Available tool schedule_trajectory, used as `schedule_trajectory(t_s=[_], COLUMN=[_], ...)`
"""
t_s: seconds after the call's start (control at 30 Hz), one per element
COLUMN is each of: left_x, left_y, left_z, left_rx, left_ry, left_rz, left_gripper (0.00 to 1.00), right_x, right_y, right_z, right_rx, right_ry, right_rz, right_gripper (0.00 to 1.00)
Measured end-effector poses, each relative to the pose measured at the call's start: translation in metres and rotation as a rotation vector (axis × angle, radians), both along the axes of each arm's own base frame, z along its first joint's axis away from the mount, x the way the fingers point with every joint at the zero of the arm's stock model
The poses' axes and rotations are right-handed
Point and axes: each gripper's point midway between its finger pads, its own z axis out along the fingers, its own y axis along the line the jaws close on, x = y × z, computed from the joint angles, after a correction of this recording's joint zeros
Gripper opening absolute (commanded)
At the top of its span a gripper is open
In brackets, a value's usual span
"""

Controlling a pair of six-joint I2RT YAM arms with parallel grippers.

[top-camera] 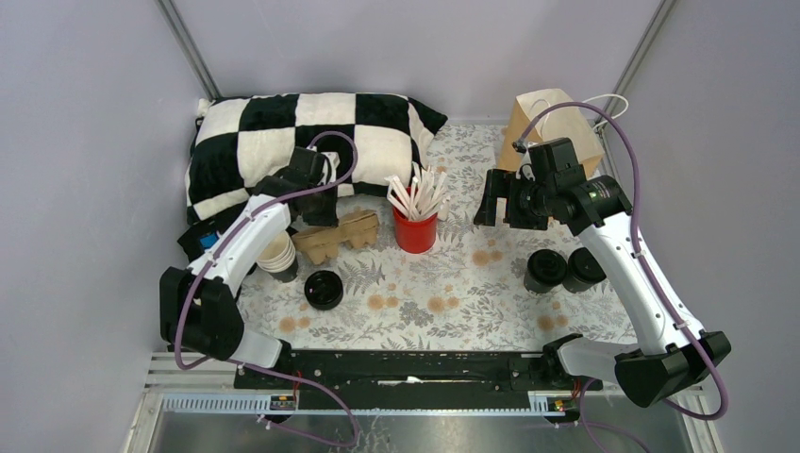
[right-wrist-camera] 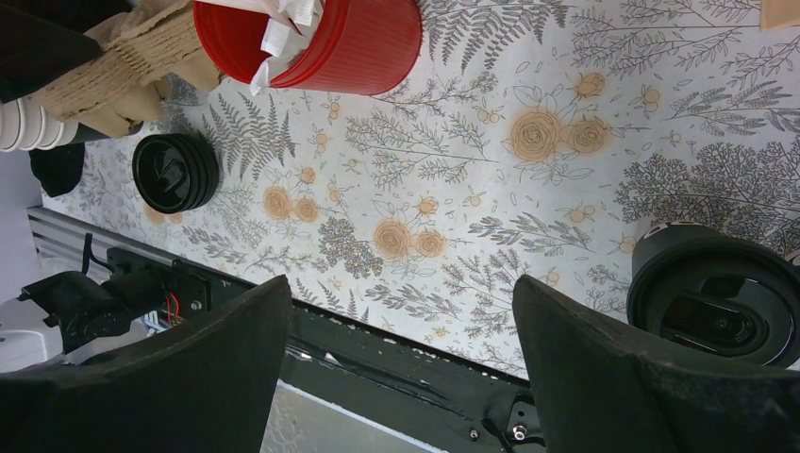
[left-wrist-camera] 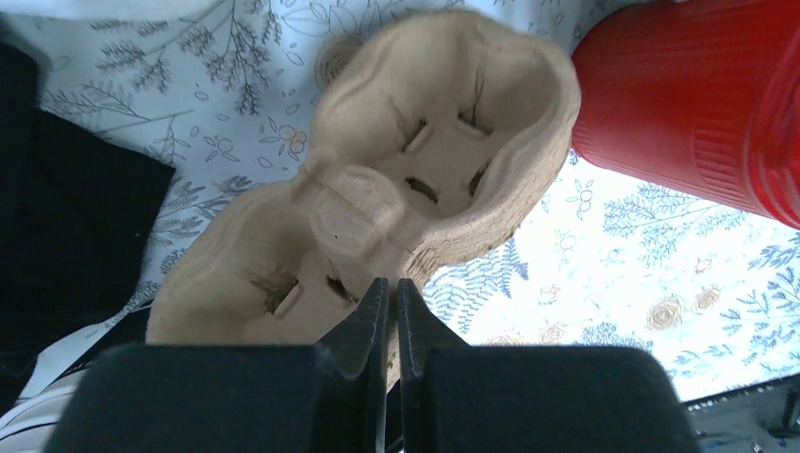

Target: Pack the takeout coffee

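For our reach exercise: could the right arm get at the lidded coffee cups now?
Probably yes: the right gripper is open and empty, and nothing stands between it and the lidded cups.

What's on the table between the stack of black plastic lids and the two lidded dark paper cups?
Nothing; only bare floral tablecloth separates the stack of black plastic lids from the two lidded dark paper cups, as the top view shows.

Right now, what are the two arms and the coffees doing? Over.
Left gripper shut on edge of pulp cup carrier. Right gripper open, empty. Two lidded coffee cups on the table, not yet in carrier. Red cup of straws stands between.
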Motion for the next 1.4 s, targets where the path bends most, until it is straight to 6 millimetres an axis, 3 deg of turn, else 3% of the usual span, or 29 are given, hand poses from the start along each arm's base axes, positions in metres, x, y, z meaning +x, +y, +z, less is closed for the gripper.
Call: schedule_trajectory(t_s=[0.57,0.8,0.87,0.93,1.2,1.3,1.4], left_x=[0.015,0.011,0.009,0.01,0.027,0.032,0.035], left_y=[-0.018,-0.029,-0.034,-0.037,-0.048,-0.052,-0.056], left_z=[0.004,0.002,0.001,-0.002,-0.025,-0.031,-0.035], left_rx=[0.054,-0.001,-0.026,-0.042,-0.055,-0.061,-0.073], left_ry=[-0.128,-0.101,-0.084,-0.064,0.002,0.01,0.021], left_rz=[-0.033,-0.067,-0.081,-0.092,-0.124,-0.143,-0.169], left_gripper=[0.01,0.51,0.61,0.65,0.63,0.51,0.33], right_x=[0.001,0.001,0.001,0.001,0.0,0.0,0.0], right_y=[0.002,0.002,0.002,0.002,0.003,0.004,0.004], right_z=[-0.001,0.0,0.0,0.0,0.0,0.0,0.0], right_rx=[0.006,0.008,0.008,0.008,0.016,0.019,0.019], right_ry=[-0.001,-0.004,-0.004,-0.004,-0.001,0.001,0.001], right_rz=[0.004,0.004,0.004,0.004,0.011,0.014,0.014], right_gripper=[0.92,0.92,0.92,0.92,0.92,0.92,0.92])
